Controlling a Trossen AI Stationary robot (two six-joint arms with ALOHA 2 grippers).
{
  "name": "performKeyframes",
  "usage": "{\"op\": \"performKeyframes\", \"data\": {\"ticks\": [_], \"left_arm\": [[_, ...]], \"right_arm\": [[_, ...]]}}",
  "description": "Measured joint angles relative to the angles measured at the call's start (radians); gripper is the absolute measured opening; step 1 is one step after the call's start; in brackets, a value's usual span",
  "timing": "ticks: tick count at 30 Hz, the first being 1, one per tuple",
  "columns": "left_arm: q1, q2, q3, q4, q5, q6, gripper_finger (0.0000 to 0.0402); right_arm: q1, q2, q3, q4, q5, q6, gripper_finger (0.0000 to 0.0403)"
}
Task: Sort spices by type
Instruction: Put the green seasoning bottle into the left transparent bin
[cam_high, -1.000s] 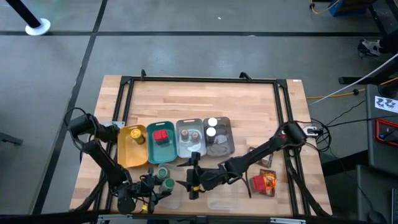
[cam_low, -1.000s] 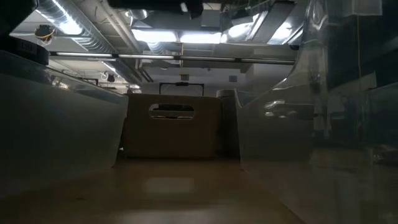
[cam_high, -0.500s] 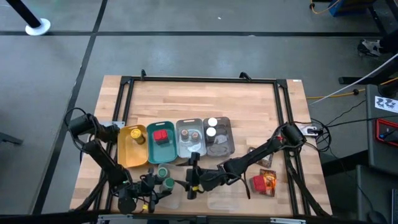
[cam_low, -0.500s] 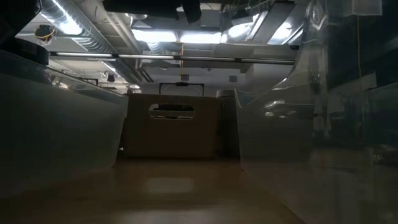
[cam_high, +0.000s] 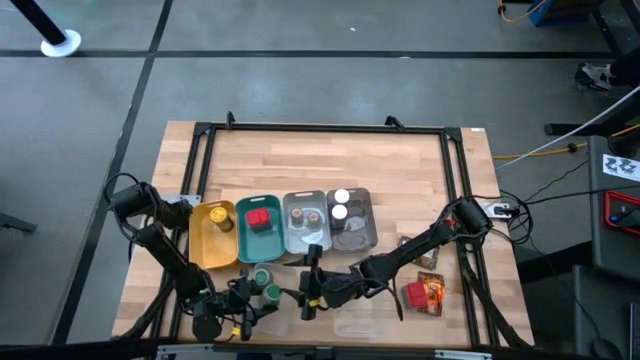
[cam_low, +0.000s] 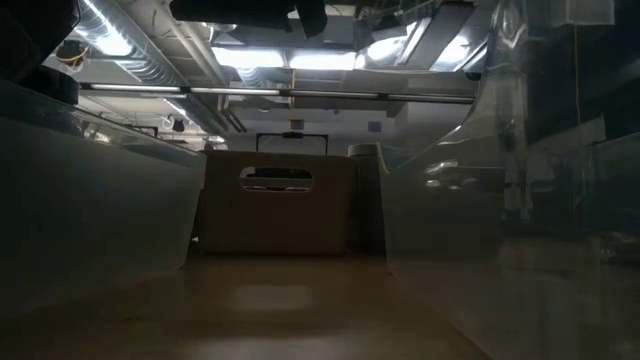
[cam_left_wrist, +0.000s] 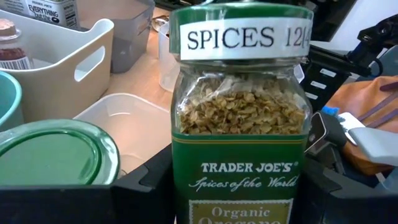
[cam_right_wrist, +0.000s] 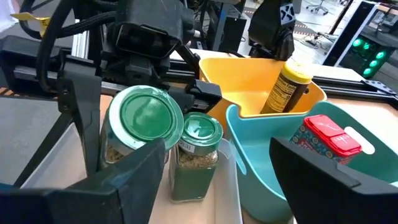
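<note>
The left gripper (cam_high: 262, 297) sits at the near edge of the table, its fingers clamped on a green-capped oregano jar (cam_left_wrist: 239, 118) that stands upright between them; the right wrist view shows the same jar (cam_right_wrist: 200, 155) beside a second green-capped jar (cam_right_wrist: 138, 134), the two nearly touching in front of the yellow tray (cam_right_wrist: 249, 84) and the teal tray (cam_right_wrist: 261, 168). The right gripper (cam_high: 308, 295) hovers just beside them with its fingers spread wide and empty, and that closeness looks like the main hazard: any swing of either arm could bump the free jar, knock it over or send it off the near edge. Moving the held jar could also drag its neighbour along if their sides rub. The grip sits around the label, so the jar might tilt or slip if it is moved quickly. The yellow tray already holds a yellow-labelled jar (cam_right_wrist: 286, 87) and the teal one a red box (cam_right_wrist: 329, 138), so dropping oregano into either would mix types.
</note>
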Motion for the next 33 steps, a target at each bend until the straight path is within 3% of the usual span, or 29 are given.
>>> {"op": "performKeyframes", "data": {"ticks": [33], "left_arm": [[0.054,0.001,0.000,-0.012,0.077,-0.011,0.0194]], "right_arm": [[-0.007,0.064,0.002,0.172,-0.078,-0.020,0.0291]]}}
